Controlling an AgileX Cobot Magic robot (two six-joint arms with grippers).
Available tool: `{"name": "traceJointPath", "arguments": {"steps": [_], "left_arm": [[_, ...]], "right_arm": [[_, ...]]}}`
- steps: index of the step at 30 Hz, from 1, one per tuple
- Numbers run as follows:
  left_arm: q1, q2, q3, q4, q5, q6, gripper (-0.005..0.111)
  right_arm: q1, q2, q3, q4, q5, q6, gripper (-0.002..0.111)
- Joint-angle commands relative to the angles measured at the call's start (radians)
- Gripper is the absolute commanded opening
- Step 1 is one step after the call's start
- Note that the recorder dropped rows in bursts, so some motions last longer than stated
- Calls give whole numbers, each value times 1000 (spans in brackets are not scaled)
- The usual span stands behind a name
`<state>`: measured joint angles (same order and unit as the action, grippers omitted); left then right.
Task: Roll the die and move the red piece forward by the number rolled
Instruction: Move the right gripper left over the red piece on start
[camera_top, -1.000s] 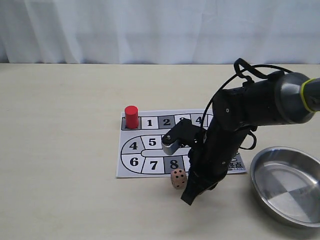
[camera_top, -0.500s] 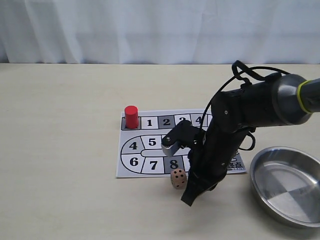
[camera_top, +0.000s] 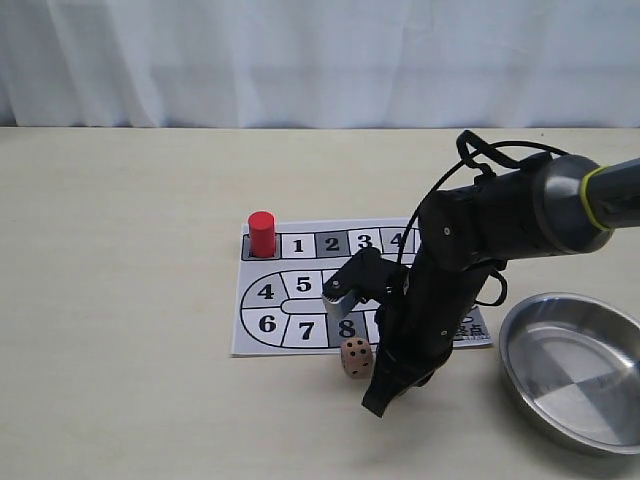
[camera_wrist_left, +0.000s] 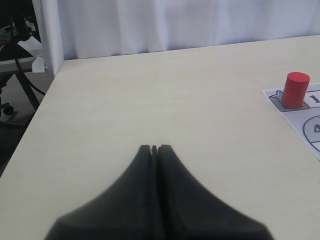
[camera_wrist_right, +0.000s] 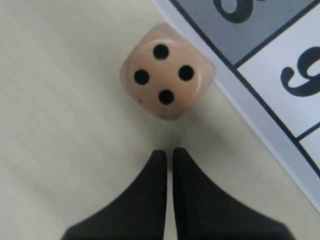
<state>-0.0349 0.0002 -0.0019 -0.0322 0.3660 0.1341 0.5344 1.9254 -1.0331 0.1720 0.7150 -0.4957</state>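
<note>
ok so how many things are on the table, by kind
die: 1
red piece: 1
board: 1
bowl: 1
total: 4

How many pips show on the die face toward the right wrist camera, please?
4, one near each corner of that face of the die; its other faces are hidden in this view.
</note>
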Motion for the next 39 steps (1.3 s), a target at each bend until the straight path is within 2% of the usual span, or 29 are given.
{"name": "traceJointPath", "arguments": {"steps": [1,16,23,27,31,36,39], "left_arm": [[0,0,2,-6,-12,-4,0],[0,0,2,-6,-12,-4,0],[0,0,2,-6,-12,-4,0],[0,0,2,-6,-12,-4,0],[0,0,2,-6,-12,-4,0],[0,0,2,-6,-12,-4,0],[0,0,2,-6,-12,-4,0]], "right_arm": [[0,-1,0,-5,-4,-10,4],[0,-2,-2,-5,9,-10,4],[0,-33,-131,-28,238,-3,4],[0,-71,-224,-28,311,23,4],[0,-98,-314,-28,301,66,4],[0,-100,-381,-25,179,178,5],[0,-82,-380,-2,77,180,14]]}}
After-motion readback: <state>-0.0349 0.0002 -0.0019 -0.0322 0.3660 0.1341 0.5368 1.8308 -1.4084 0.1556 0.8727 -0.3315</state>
